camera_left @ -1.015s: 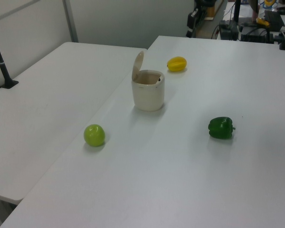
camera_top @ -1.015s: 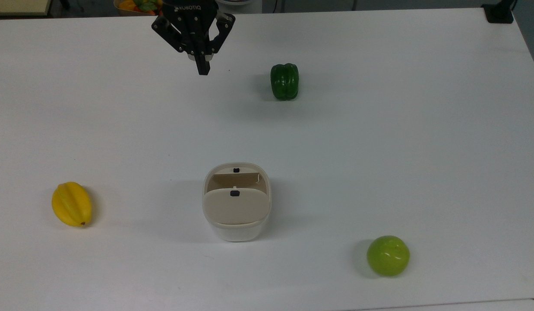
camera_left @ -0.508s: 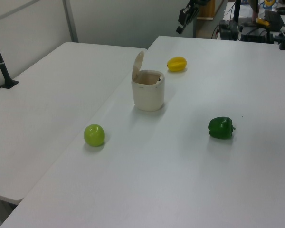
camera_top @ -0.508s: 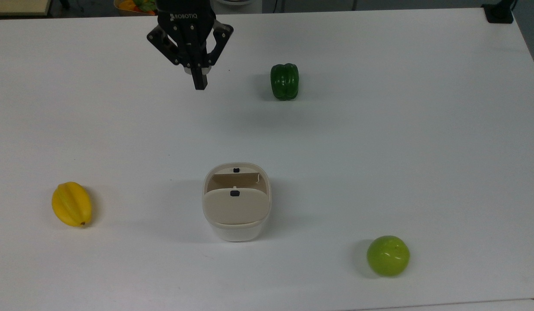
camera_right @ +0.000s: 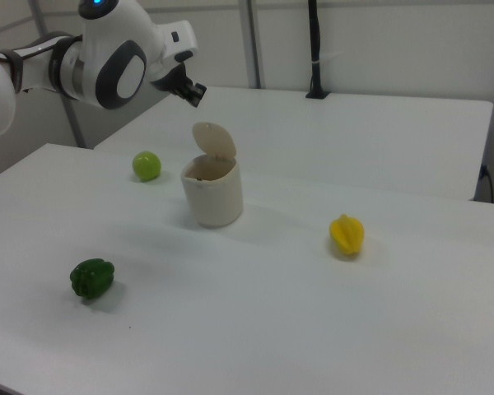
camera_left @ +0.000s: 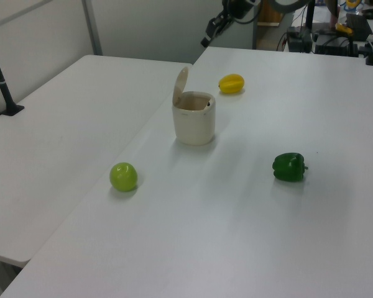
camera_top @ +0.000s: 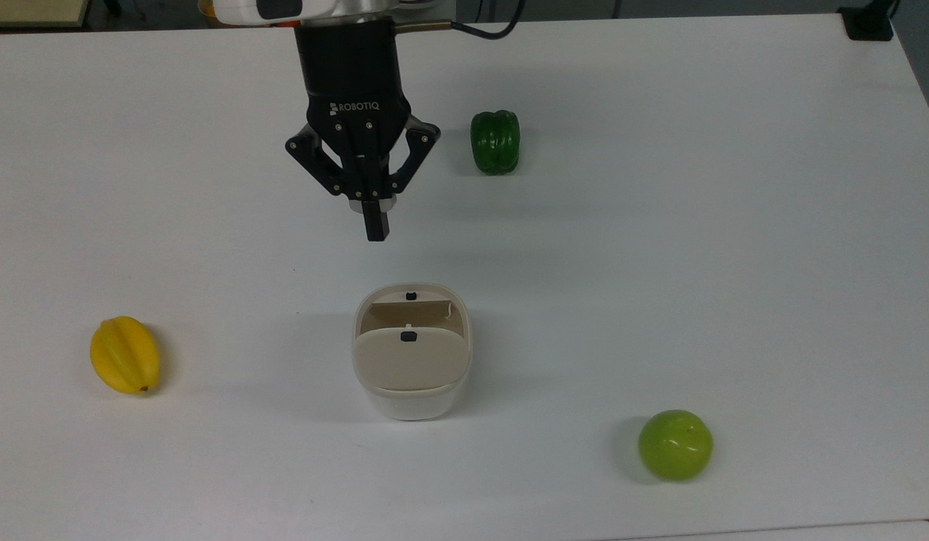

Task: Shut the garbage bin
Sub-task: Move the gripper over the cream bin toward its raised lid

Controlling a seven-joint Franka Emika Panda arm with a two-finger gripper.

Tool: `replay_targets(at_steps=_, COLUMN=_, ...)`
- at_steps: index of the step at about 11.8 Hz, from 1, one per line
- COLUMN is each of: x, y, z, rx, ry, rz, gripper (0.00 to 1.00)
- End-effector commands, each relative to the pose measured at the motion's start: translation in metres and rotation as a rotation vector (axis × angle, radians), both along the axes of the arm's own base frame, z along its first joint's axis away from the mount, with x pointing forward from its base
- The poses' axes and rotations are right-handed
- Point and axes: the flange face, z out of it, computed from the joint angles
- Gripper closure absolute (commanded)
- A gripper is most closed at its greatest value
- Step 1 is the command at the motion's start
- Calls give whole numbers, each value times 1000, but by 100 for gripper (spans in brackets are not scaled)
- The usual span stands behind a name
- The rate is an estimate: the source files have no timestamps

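Lid up, bin unclosed; approach judged under way.

A large white table (camera_top: 659, 263) is seen, butted against a second white table (camera_left: 62, 124) in a plain room with pale walls and a dark post clamped at the far edge. The arm is held high above the surface, its gripper (camera_top: 375, 225) raised with the fingers brought together into one narrow tip, a posture judged suited to pushing a lid down, not grasping. The garbage bin (camera_top: 411, 376) stands upright near the table's middle, its beige lid (camera_right: 215, 140) hinged upward and the opening exposed; the gripper is well apart from it. A green apple (camera_top: 675, 445), a green pepper (camera_top: 495, 141) and a yellow starfruit (camera_top: 125, 355) lie scattered well apart from the bin.
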Motion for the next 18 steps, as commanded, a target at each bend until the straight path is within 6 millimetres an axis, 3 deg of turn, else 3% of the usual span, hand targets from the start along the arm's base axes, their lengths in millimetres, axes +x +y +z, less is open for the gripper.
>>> replay_targets(at_steps=1, x=7, y=5, z=6, rx=-13, ry=-95, rz=-2, gripper=100)
replay_targets(at_steps=7, x=28, y=16, z=-36, rx=-58, ry=-148, rz=12, gripper=100)
replay_targets(at_steps=10, x=45, y=10, z=-32, rx=-60, ry=-199, rz=-1, gripper=100)
replay_targets(at_steps=14, x=55, y=13, z=-53, rx=-69, ry=-178, rz=5, gripper=100)
replay_targets(at_steps=18, x=57, y=13, z=-62, rx=-77, ry=-168, rz=9, gripper=100)
